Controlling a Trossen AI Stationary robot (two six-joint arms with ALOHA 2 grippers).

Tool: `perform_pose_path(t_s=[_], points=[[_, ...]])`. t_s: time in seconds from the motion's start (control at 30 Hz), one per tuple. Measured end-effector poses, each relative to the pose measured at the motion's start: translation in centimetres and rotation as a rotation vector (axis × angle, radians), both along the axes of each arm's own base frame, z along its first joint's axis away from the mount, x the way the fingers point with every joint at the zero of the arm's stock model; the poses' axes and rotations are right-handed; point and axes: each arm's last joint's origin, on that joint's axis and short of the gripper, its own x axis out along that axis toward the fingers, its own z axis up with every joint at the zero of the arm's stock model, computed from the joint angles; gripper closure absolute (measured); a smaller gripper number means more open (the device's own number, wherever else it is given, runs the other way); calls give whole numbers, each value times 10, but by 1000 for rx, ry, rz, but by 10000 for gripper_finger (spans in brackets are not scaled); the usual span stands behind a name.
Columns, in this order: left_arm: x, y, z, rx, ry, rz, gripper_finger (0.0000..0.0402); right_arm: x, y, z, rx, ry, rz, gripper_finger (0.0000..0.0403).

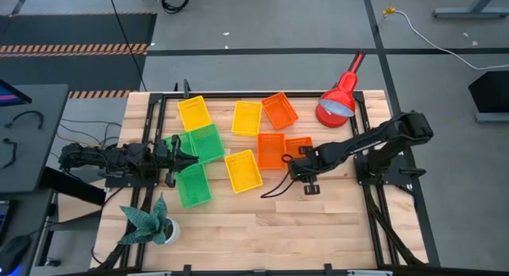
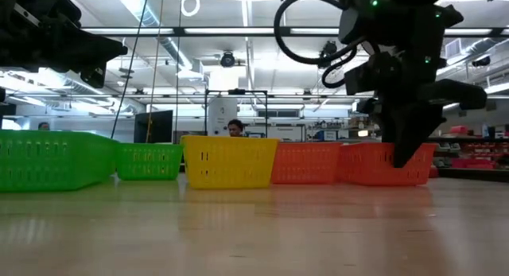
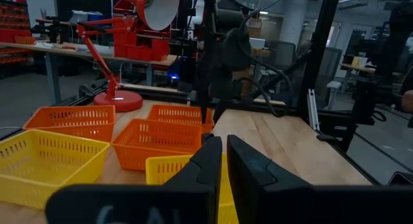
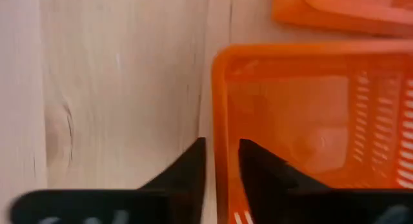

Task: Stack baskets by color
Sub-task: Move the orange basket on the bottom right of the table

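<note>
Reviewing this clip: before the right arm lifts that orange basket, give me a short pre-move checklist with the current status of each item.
1. Right gripper straddles the rim of the small orange basket: ok.
2. Fingers clamped on that rim: cannot tell.
3. Neighbouring orange basket clear of the lift: not ok, it sits right alongside.
4. Red lamp out of the way: ok, it stands farther back.
5. Left gripper away from the orange group: ok, shut over by the green baskets.

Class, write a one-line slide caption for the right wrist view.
Right hand straddles the rim of a small orange mesh-sided plastic basket on the pale wooden table.
</note>
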Motion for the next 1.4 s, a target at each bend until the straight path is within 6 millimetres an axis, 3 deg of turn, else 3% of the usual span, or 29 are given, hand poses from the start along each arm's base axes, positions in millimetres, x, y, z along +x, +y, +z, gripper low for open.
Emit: perform_pose_path(t_s=[0.1, 0.2, 0.37, 0.53, 0.7, 0.83, 1.0, 1.17, 1.4], points=[[0, 0, 0, 0, 0, 0, 368, 1, 0, -3, -18, 15, 10, 385], [0, 0, 0, 0, 0, 0, 365, -6, 2, 4, -52, 38, -29, 392], [0, 0, 0, 0, 0, 0, 363, -19, 23, 49, -84, 40, -115, 398], [0, 0, 0, 0, 0, 0, 365, -34, 66, 103, -12, -51, -154, 400], [0, 0, 0, 0, 0, 0, 370, -56, 121, 126, 148, -149, -176, 400], [0, 0, 0, 0, 0, 0, 372, -80, 164, 122, 284, -152, -232, 401], [0, 0, 0, 0, 0, 0, 366, -100, 214, 88, 309, -64, -308, 401], [0, 0, 0, 0, 0, 0, 367, -99, 253, 46, 313, 22, -342, 402], [0, 0, 0, 0, 0, 0, 373, -97, 284, 13, 258, 138, -329, 402]])
